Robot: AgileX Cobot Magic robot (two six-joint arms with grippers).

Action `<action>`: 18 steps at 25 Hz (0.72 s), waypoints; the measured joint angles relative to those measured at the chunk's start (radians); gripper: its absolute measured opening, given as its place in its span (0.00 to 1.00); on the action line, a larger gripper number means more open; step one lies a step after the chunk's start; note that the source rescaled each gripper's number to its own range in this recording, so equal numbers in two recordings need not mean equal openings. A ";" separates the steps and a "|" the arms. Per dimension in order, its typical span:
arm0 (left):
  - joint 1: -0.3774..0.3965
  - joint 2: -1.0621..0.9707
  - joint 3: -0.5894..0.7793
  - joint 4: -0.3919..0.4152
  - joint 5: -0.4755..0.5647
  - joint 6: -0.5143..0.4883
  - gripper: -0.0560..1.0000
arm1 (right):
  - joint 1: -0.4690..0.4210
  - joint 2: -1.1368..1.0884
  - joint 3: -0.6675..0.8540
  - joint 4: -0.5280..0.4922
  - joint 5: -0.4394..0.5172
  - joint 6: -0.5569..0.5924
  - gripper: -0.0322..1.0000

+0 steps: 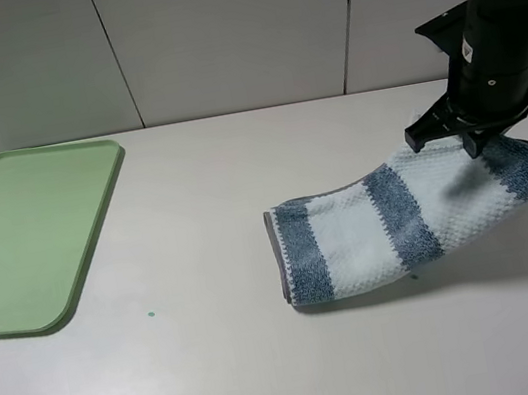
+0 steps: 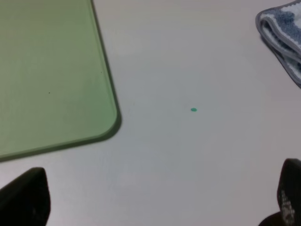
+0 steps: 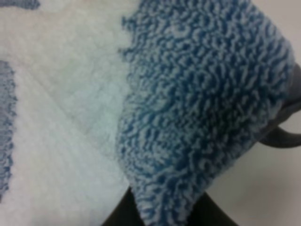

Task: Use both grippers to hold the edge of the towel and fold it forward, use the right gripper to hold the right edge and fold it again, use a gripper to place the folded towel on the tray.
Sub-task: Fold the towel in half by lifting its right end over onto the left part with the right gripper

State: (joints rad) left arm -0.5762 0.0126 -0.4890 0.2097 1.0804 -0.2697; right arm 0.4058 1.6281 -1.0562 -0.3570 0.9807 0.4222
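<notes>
The striped towel (image 1: 380,224) lies folded on the table right of centre, with its left end flat and its right end lifted. My right gripper (image 1: 482,136) is shut on that raised right edge. In the right wrist view the towel's dark blue stripe (image 3: 188,94) runs down the middle of the frame, with white towel to its left. The light-green tray (image 1: 18,239) lies at the far left and holds nothing. My left gripper (image 2: 155,202) is open and empty above bare table between the tray's corner (image 2: 47,70) and the towel's left end (image 2: 282,33). The left arm is out of the exterior high view.
A small green dot (image 1: 151,314) marks the table between tray and towel; it also shows in the left wrist view (image 2: 194,110). White wall panels (image 1: 226,31) stand behind the table's back edge.
</notes>
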 joint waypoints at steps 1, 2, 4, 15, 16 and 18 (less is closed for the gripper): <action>0.000 0.000 0.000 0.000 0.000 0.000 0.96 | 0.000 -0.001 0.000 0.007 0.000 0.000 0.06; 0.000 0.000 0.000 0.000 0.000 0.000 0.96 | 0.000 -0.003 0.000 0.013 0.000 0.000 0.06; 0.000 0.000 0.000 0.000 0.000 0.000 0.96 | 0.000 -0.007 0.000 0.032 0.000 0.000 0.06; 0.000 0.000 0.000 0.000 0.000 0.000 0.96 | 0.000 -0.008 0.000 0.103 -0.003 -0.002 0.06; 0.000 0.000 0.000 0.000 0.000 0.000 0.96 | 0.001 -0.008 0.000 0.107 -0.003 -0.002 0.06; 0.000 0.000 0.000 0.000 0.000 0.000 0.96 | 0.014 -0.008 0.000 0.108 -0.003 -0.002 0.06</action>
State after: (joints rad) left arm -0.5762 0.0126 -0.4890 0.2097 1.0804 -0.2697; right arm 0.4198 1.6202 -1.0562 -0.2490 0.9776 0.4203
